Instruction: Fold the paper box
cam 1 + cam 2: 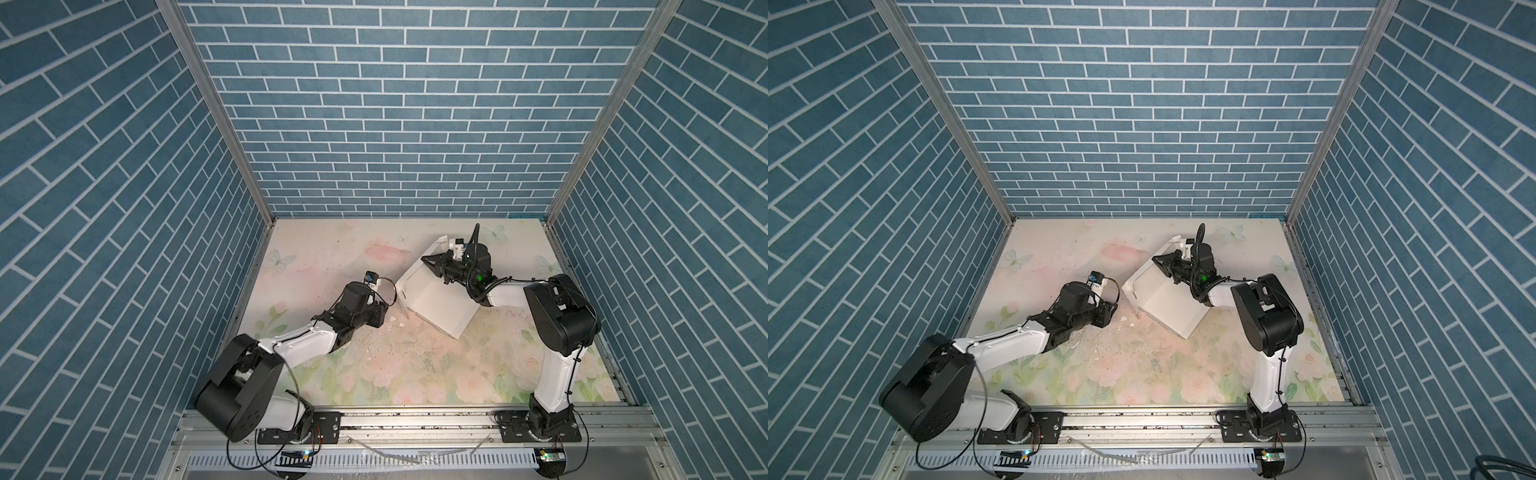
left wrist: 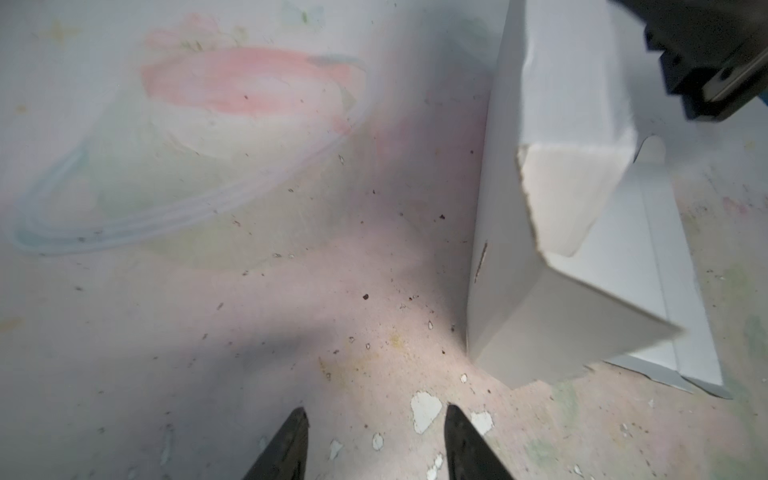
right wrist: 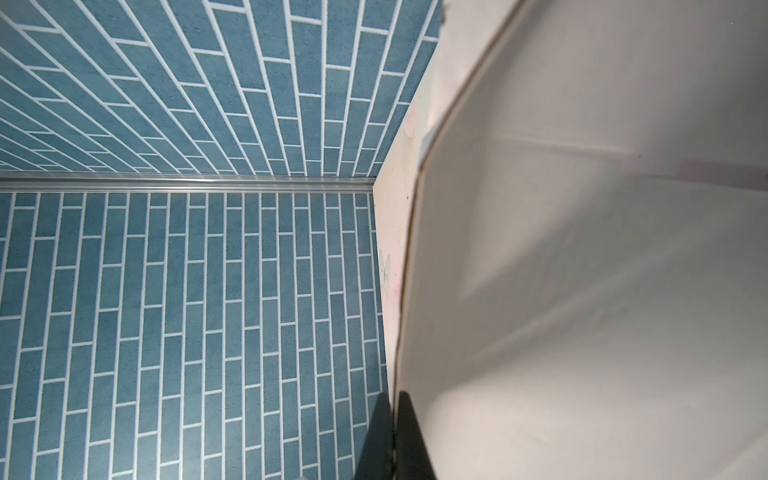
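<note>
The paper box (image 1: 436,301) (image 1: 1167,301) is white cardboard, partly folded, and stands tilted on the floral table right of centre. My right gripper (image 1: 427,260) (image 1: 1155,259) reaches over its far upper side. In the right wrist view this gripper (image 3: 392,400) is shut on the thin edge of a raised box panel (image 3: 582,270). My left gripper (image 1: 386,311) (image 1: 1113,309) sits low beside the box's left corner, apart from it. In the left wrist view the left gripper (image 2: 376,415) is open over bare table with nothing between its fingertips, and the box's side wall (image 2: 498,232) stands just ahead.
White flakes (image 2: 424,409) and dark specks lie scattered on the worn floral table mat (image 1: 415,374). Blue brick-pattern walls (image 1: 415,124) close in three sides. An aluminium rail (image 1: 415,420) with both arm bases runs along the front edge.
</note>
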{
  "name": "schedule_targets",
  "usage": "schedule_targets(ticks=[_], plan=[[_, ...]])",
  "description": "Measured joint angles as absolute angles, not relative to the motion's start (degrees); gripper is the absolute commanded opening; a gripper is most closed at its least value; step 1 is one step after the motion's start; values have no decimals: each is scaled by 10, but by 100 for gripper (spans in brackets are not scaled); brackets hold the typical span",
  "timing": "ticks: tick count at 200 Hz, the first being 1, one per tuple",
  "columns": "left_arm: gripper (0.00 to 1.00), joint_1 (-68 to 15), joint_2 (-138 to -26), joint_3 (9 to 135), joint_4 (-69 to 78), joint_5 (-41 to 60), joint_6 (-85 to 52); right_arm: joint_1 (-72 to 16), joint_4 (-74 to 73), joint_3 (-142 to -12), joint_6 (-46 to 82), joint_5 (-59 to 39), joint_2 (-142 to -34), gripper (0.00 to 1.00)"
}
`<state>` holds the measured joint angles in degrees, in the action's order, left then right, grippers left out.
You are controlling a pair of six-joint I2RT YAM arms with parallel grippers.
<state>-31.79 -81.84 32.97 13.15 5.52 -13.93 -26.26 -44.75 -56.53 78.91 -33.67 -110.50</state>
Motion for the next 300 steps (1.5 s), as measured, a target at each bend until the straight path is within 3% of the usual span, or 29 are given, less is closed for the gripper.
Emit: schedule_targets(ticks=[119,300], plan=[[48,-318,-901,361,220,154,-119,-263,-443,-565,781,-338,-1102,0],[42,-363,-950,423,230,172,-120,-262,-437,-565,779,-335,-1102,0]])
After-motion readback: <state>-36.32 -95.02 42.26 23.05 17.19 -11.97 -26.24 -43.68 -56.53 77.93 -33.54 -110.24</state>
